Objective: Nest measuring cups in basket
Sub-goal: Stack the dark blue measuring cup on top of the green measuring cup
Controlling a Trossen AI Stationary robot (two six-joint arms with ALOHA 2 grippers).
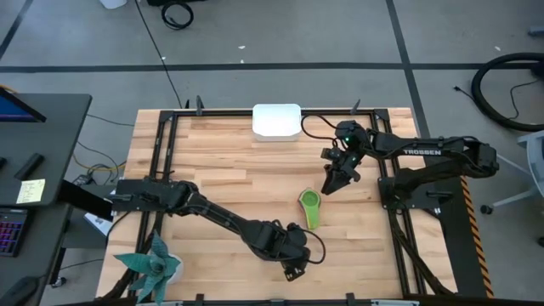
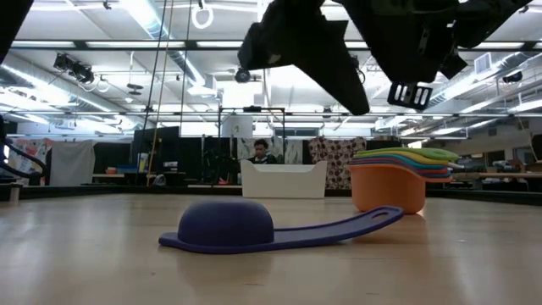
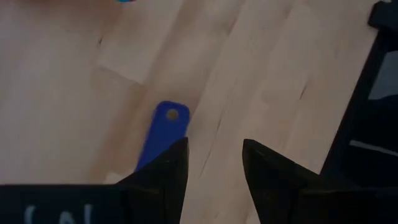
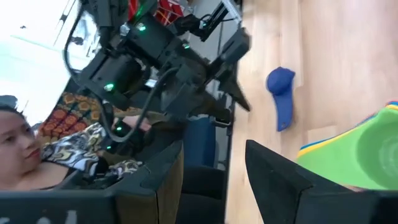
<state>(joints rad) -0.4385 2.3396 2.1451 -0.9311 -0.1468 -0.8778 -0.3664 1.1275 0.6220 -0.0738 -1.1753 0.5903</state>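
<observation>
One dark blue cup [image 3: 163, 132], bowl hidden

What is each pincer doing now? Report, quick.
Left pincer: open, empty, above the dark blue cup's handle.
Right pincer: open, empty, near the stacked cups.

We are reading only one piece of lettering: the word "TROSSEN" in white capitals, showing on the upper link of the right arm [image 1: 422, 152] in the high view, and we are finding no other legible text there. A yellow sticky note [image 1: 31, 190] is lying on the side desk, but we are not making out any writing on it. In the low view and both wrist views we are reading no words, numbers or signs.
</observation>
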